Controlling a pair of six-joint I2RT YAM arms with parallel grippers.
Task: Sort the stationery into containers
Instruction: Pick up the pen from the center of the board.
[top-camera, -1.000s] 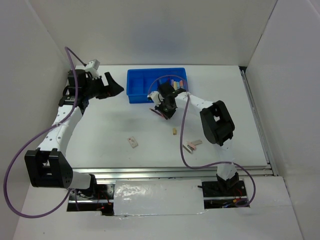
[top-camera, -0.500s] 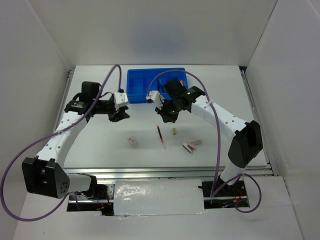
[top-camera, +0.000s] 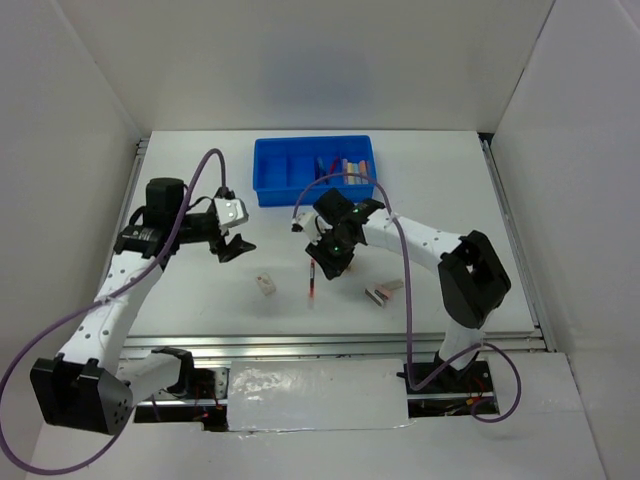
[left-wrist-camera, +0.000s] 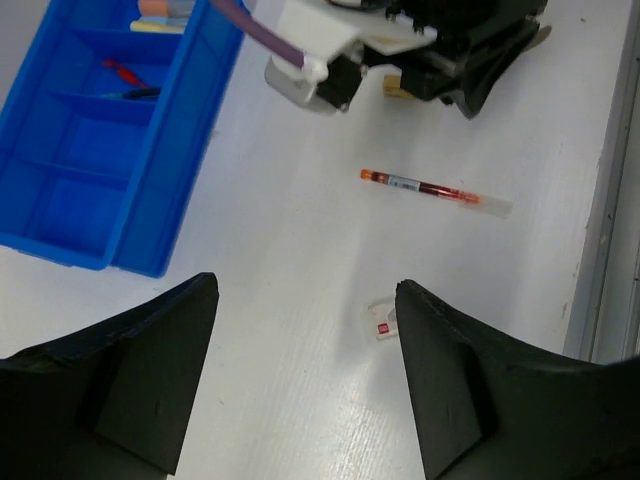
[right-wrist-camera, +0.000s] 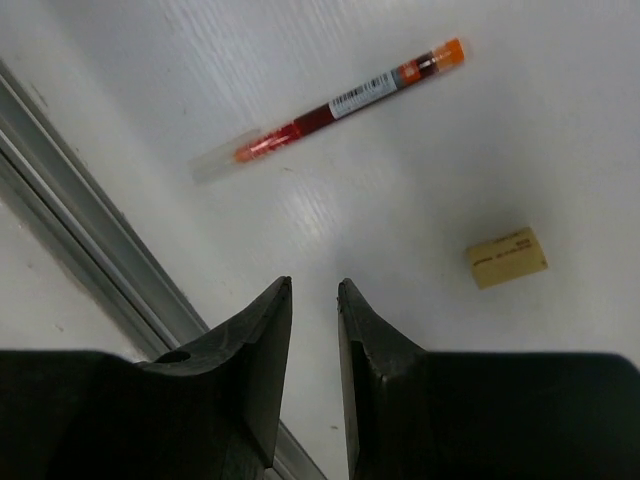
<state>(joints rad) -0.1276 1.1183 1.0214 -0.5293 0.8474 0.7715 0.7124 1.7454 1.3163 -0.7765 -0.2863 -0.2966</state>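
From above, the blue tray is sitting at the far side of the table, and some short markers are lying in its right end compartment. The left gripper is hanging over the table left of the middle, with its jaws standing apart and nothing between them. The right gripper is pointing down in front of the tray. A red pen is lying loose on the table just beside its tips. A small white eraser is lying between the two grippers, a little nearer to the front. Two more small pieces are resting to the right of the pen.

In the left wrist view, the left fingers are standing wide apart and are holding nothing. The eraser is lying on the table close in front of the right finger, and the pen is lying further out. The tray is showing at the upper left, with thin pens in one section.

In the right wrist view, the right fingers are standing with only a narrow gap and are gripping nothing. The pen is lying beyond them, not touched. A tan piece is lying to the right, apart from the pen.
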